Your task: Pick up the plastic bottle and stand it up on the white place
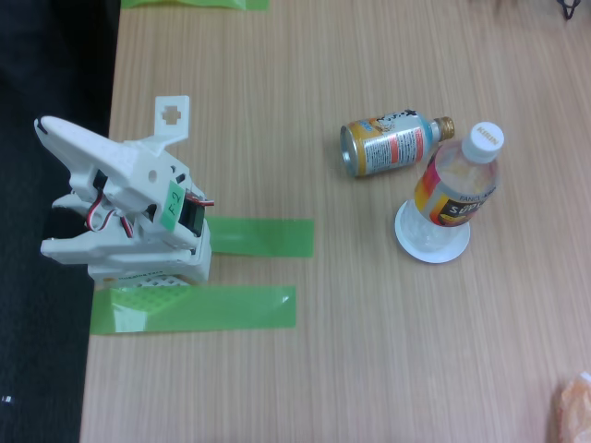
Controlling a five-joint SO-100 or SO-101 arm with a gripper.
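Observation:
The plastic bottle (pixel 456 185), clear with a white cap and a red, orange and yellow label, stands upright on the white place (pixel 427 247), a small round dish at the right of the table. My white arm is folded over its base at the left table edge, far from the bottle. Its gripper (pixel 46 127) points left past the edge and holds nothing. The jaws are shut.
A metallic orange-and-blue bottle-can (pixel 388 145) with a gold cap lies on its side just up and left of the bottle. Two green tape strips (pixel 249 237) lie by the arm's base. An orange object (pixel 574 406) shows at the bottom right corner.

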